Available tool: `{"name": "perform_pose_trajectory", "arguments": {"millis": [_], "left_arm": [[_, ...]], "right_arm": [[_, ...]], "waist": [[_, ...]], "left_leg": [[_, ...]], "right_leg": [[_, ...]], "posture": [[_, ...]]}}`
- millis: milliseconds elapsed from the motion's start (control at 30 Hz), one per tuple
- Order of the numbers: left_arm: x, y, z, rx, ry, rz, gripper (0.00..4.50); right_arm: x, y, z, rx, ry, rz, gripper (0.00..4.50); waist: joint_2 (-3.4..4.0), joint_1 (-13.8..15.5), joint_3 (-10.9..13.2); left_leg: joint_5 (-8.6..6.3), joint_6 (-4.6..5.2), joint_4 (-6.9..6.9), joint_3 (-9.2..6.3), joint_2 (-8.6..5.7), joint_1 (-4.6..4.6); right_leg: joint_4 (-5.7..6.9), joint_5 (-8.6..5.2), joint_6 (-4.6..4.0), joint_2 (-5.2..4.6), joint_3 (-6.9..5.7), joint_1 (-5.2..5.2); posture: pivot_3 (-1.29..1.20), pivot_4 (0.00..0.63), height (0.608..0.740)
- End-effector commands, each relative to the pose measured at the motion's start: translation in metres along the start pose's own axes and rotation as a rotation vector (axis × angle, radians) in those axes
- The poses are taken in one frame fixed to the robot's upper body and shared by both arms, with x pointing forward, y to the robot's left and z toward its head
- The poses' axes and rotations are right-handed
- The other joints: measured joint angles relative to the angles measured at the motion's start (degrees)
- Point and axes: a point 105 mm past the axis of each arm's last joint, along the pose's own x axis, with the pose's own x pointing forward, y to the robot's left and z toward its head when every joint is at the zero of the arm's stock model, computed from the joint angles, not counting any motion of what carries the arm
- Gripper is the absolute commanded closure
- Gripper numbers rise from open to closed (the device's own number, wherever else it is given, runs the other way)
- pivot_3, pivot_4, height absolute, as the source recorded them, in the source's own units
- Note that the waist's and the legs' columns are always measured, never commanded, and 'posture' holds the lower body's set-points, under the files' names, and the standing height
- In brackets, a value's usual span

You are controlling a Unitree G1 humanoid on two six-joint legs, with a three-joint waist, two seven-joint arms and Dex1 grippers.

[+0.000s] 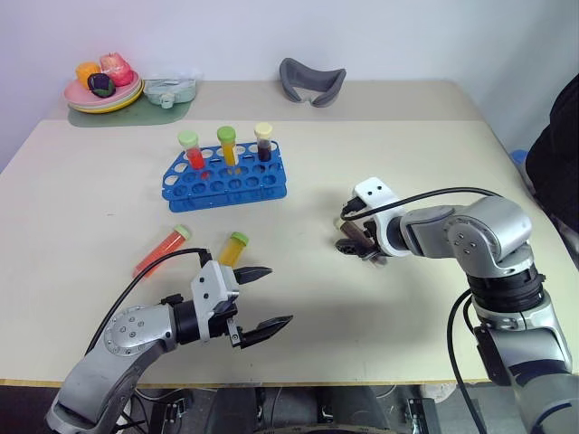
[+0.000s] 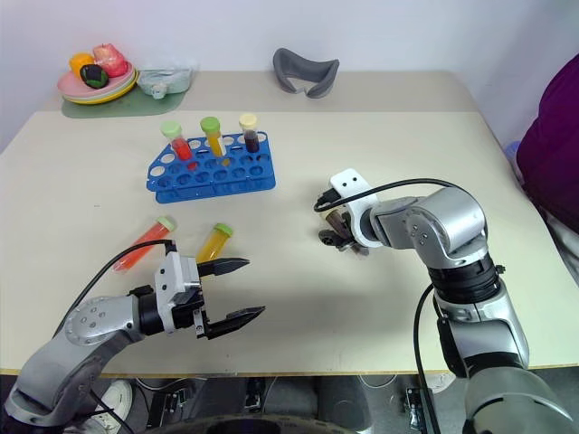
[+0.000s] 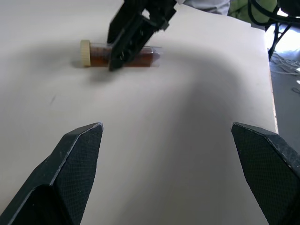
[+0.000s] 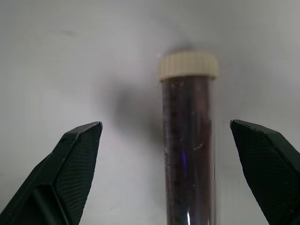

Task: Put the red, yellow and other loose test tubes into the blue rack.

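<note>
The blue rack (image 1: 226, 179) stands at the back left of the table with three capped tubes upright in it. Two loose test tubes lie in front of it: a red one (image 1: 163, 250) and a yellow one (image 1: 233, 248). My left gripper (image 1: 279, 295) hovers open and empty just right of the yellow tube. A dark brown tube with a cream cap (image 4: 187, 140) lies on the table at mid right. My right gripper (image 1: 355, 246) points down over it, open, with a finger on either side and neither touching it. The left wrist view shows the same brown tube (image 3: 93, 52) under the right gripper.
A plate of toy fruit (image 1: 101, 90) and a pale green container (image 1: 170, 89) sit at the back left corner. A grey curved object (image 1: 311, 81) lies at the back middle. A person's dark sleeve (image 1: 556, 154) shows at the right edge.
</note>
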Motion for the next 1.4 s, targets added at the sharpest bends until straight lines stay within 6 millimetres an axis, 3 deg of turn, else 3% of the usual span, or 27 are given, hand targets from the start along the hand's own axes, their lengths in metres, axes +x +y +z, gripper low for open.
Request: {"name": "perform_pose_trajectory", "arguments": {"millis": [33,500,600,900,1033,1267,1400], "left_arm": [[-0.002,0.001,0.004,0.027,-0.031,0.01,0.03],[-0.001,0.002,0.005,0.04,-0.043,0.026,0.03],[-0.001,0.003,0.007,0.041,-0.044,0.032,0.0],[-0.002,0.005,0.007,0.043,-0.043,0.043,0.0],[-0.002,0.006,0.008,0.038,-0.051,0.048,0.0],[-0.002,0.008,0.013,0.034,-0.063,0.063,0.0],[-0.007,0.015,0.015,0.026,-0.067,0.108,0.0]], "right_arm": [[0.0,-0.003,0.007,-0.012,0.014,-0.016,0.0],[0.015,-0.015,0.007,-0.019,0.072,-0.098,0.0],[0.017,-0.015,0.006,-0.031,0.073,-0.103,1.27],[0.019,-0.012,0.006,-0.049,0.079,-0.088,1.27],[0.019,-0.012,0.006,-0.054,0.079,-0.092,3.04],[0.014,-0.003,0.013,-0.102,0.037,-0.049,3.04],[0.005,0.008,0.034,-0.226,-0.111,-0.032,3.04]], "waist": [[0.0,-0.02,0.0],[0.0,-0.11,-0.01],[0.01,-0.09,-0.02],[0.0,-0.1,-0.03],[0.0,0.06,-0.03],[0.01,-0.03,-0.02],[0.1,-0.09,0.04]], "left_leg": [[0.0,0.0,0.0,0.0,0.0,0.0],[0.0,0.0,0.0,-0.01,0.03,0.01],[0.0,0.0,0.0,-0.01,0.03,0.02],[0.0,0.0,0.0,-0.03,0.03,0.03],[0.0,0.01,0.0,-0.03,0.02,0.03],[-0.01,0.02,0.0,-0.04,0.01,0.03],[-0.01,0.02,-0.02,-0.04,0.01,-0.03]], "right_leg": [[0.0,0.0,0.0,0.0,0.0,-0.01],[0.0,0.0,0.0,0.01,0.0,0.0],[0.0,0.0,0.0,0.0,0.0,0.01],[0.0,0.0,0.0,-0.02,-0.01,0.03],[0.0,0.0,0.0,-0.04,-0.02,0.03],[0.0,0.0,0.0,-0.07,-0.03,0.04],[-0.01,0.0,0.0,-0.07,-0.03,-0.03]], "posture": [[0.0,0.15,0.735],[0.0,0.15,0.735],[0.0,0.15,0.735],[0.0,0.15,0.735],[0.0,0.15,0.735],[0.0,0.15,0.735],[0.0,0.15,0.735]]}}
